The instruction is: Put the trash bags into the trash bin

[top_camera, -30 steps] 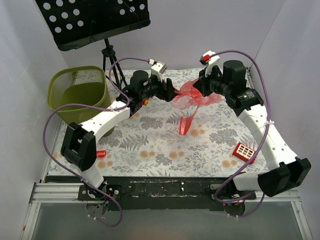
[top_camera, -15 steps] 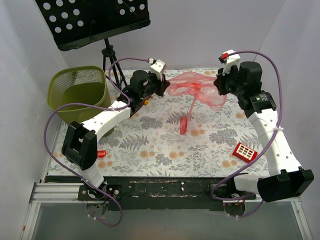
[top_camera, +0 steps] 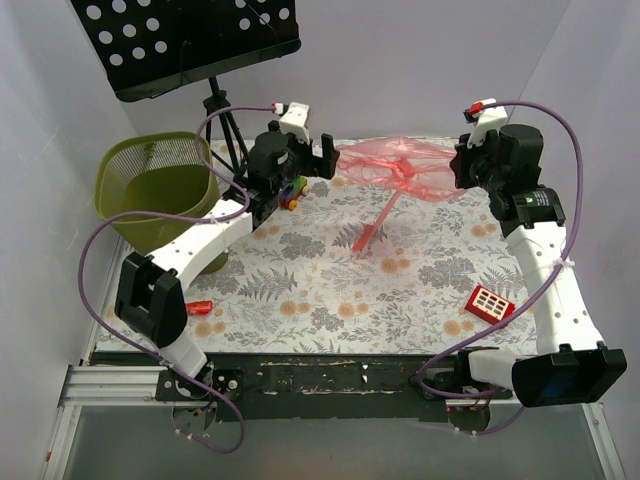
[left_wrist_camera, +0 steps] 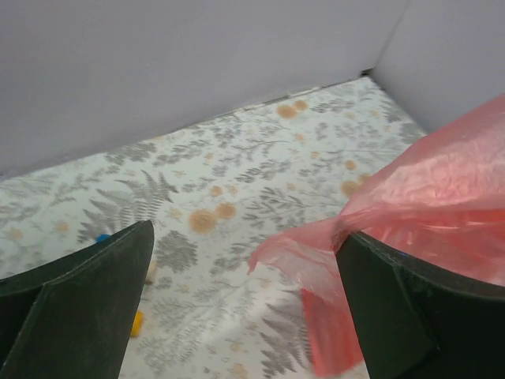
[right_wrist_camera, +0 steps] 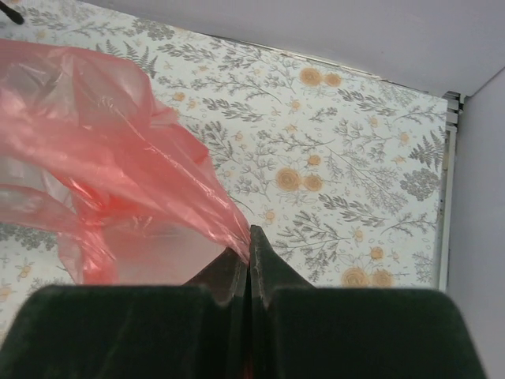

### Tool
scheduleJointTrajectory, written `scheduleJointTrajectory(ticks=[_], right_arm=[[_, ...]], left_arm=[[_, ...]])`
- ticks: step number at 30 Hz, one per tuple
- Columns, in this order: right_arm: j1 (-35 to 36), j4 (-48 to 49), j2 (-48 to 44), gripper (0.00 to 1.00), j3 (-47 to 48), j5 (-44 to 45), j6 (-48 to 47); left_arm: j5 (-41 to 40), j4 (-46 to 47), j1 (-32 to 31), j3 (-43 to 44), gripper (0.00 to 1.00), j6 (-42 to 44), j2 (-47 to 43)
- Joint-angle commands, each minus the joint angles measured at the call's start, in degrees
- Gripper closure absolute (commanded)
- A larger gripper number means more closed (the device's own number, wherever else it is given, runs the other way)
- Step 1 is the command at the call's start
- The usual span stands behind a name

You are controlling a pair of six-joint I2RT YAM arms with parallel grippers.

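The trash bag (top_camera: 400,165) is a crumpled red-pink film sack held in the air over the back of the table, with a twisted tail hanging to the cloth (top_camera: 366,238). My right gripper (top_camera: 462,166) is shut on the bag's right edge; in the right wrist view the fingertips (right_wrist_camera: 250,239) pinch the film (right_wrist_camera: 118,170). My left gripper (top_camera: 322,156) is open just left of the bag. In the left wrist view its jaws stand wide apart (left_wrist_camera: 245,304), and the bag's loose edge (left_wrist_camera: 442,189) lies by the right finger (left_wrist_camera: 418,316). The olive-green mesh trash bin (top_camera: 118,165) stands at the far left.
A black perforated music stand (top_camera: 190,40) on a tripod (top_camera: 225,130) stands behind the bin. A red block with white grid squares (top_camera: 490,302) lies front right. A small red stick (top_camera: 200,306) lies front left. A small coloured toy (top_camera: 293,192) sits under the left gripper.
My left gripper has opened wider and lifted slightly. My right gripper has drawn the bag rightward and back, spreading it out.
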Motion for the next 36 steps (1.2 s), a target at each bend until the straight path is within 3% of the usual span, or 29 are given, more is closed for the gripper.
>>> scheduleJointTrajectory(ticks=[1,3,7,13,21,29,32,36], right_arm=[[-0.15,1.87,-1.21,0.99,-0.43,-3.77,3.57],[-0.24,1.95,-0.68,0.99,-0.07,-3.86,4.36],[-0.59,2.13,0.47,0.99,0.1,-3.25,6.56],[-2.34,1.52,2.66,0.99,1.77,-3.06,9.64],[-3.4,-0.15,3.72,0.99,3.01,-5.35,9.64],[-3.4,-0.94,2.93,0.99,1.77,-8.69,10.26],[-3.4,-1.12,2.67,0.99,1.69,-8.78,10.08],[-3.93,-0.86,2.49,0.99,1.77,-8.25,10.17]], left_arm=[[12.56,-7.37,0.04,-0.59,0.02,-19.42,-8.91],[18.44,-10.1,-0.05,-3.13,0.02,-28.11,-9.79],[23.91,-8.44,-1.37,-9.29,0.02,-36.14,-10.94],[34.99,7.54,-2.77,-17.2,0.03,-44.74,-7.87],[30.09,28.91,-9.36,-16.78,0.03,-60.92,4.6],[16.29,19.62,-10.78,-1.94,0.02,-69.37,18.31],[15.13,16.36,-10.6,3.25,0.2,-69.38,21.84],[17.06,16.27,-10.86,3.1,0.36,-67.45,22.55]])
